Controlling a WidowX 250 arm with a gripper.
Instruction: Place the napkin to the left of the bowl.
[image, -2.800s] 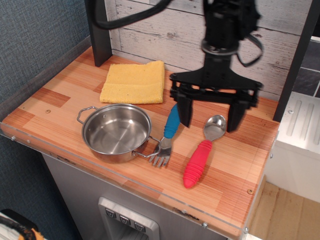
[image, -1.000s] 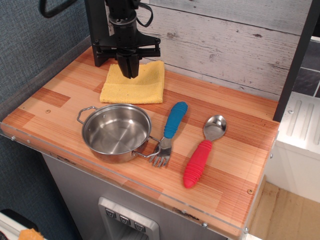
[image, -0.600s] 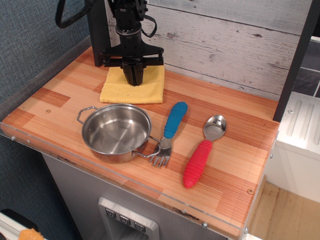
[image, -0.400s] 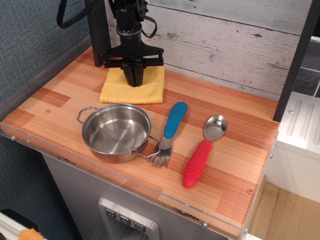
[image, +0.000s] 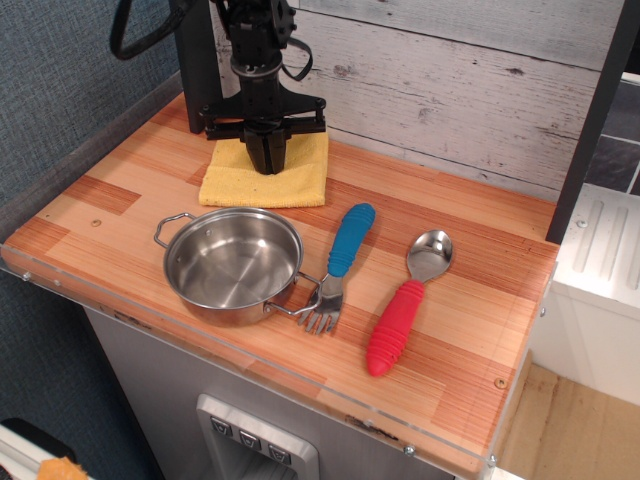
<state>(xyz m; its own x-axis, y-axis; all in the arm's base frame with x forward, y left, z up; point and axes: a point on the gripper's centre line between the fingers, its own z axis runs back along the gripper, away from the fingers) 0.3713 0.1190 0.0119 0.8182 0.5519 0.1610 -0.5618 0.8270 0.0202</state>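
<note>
The yellow napkin (image: 226, 181) lies folded at the back left of the wooden table, behind the bowl. The steel bowl (image: 232, 262) stands empty near the front left edge. My gripper (image: 266, 168) points straight down onto the middle of the napkin. Its fingers are drawn together with their tips in the cloth, pinching it. The napkin's right side still lies flat. The cloth under the fingers is hidden.
A fork with a blue handle (image: 341, 260) lies right of the bowl, its tines by the bowl's handle. A spoon with a red handle (image: 397, 320) lies further right. A black post (image: 195, 60) and a plank wall stand just behind the napkin.
My gripper came over from above the cutlery, shut its wide-open jaws and came down onto the napkin. Over the last second the napkin's front right corner has hardly moved.
</note>
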